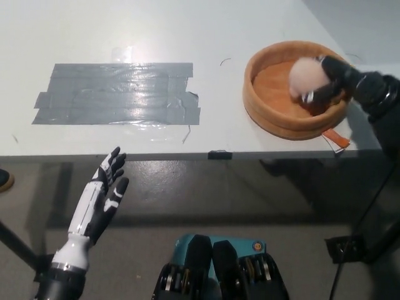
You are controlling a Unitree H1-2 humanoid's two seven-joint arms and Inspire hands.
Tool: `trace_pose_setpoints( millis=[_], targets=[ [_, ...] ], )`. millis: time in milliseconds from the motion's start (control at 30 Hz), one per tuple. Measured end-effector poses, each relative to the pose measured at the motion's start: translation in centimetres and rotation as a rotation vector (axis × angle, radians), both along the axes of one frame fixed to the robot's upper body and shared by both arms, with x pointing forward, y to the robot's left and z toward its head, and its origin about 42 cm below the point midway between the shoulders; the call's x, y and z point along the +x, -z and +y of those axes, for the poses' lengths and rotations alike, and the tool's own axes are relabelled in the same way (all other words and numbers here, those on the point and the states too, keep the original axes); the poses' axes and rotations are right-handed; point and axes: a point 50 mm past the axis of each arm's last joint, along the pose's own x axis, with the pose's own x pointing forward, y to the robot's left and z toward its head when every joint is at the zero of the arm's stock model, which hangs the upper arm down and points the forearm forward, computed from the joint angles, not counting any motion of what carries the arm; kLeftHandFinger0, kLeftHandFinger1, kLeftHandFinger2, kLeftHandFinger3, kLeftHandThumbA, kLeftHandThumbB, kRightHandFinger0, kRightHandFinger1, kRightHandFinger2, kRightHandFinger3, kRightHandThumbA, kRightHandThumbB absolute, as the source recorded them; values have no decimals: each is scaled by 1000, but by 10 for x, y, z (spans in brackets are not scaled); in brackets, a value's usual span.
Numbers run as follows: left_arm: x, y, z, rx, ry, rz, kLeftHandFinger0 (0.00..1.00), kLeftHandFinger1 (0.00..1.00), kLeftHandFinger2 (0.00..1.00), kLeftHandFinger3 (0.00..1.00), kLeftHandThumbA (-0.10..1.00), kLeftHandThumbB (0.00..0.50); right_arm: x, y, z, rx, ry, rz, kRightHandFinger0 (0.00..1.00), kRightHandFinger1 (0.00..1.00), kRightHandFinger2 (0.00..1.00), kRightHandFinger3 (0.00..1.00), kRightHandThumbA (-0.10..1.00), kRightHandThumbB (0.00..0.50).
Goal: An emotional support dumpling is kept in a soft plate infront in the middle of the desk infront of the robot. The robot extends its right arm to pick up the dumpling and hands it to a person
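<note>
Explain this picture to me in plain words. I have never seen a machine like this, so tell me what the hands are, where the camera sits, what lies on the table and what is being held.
The camera sits on a humanoid robot's head and looks steeply down. The white left hand at the lower left rests below the table edge with its fingers apart, holding nothing. The black right hand comes in from the right and reaches into the round orange-brown soft plate. Its fingers are closed around a pale pink plush ball, the dumpling, which sits at about the plate's rim height; whether it is fully lifted clear I cannot tell. The plate stands on a white table. To its left, strips of grey tape are stuck flat on the tabletop. An orange tag pokes out under the plate.
</note>
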Motion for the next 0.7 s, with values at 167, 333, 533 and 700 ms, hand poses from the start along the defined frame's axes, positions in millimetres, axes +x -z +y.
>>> trace_pose_setpoints(
  millis=[167, 333, 533, 700],
  targets=[
    [7, -5, -2, 0, 5, -13, 1000, 1000, 1000, 1000, 894, 323, -4, -43, 7, 132, -36, -168, 263, 678, 982, 1000, -100, 163],
    [7, -3, -1, 0, 4, -5, 1000, 1000, 1000, 1000, 895, 321, -19, -52, 9, 218, -59, -248, 248, 690, 1000, 992, -100, 139],
    [7, -1, -1, 1, 2, 4, 1000, 1000, 1000, 1000, 896, 324, -41, -59, 12, 318, -89, -304, 219, 613, 876, 890, -100, 166],
    [7, 0, -1, 1, 3, 5, 1000, 1000, 1000, 1000, 884, 317, -60, -86, 28, 365, -141, -388, 297, 750, 1000, 974, -100, 164]
  ],
)
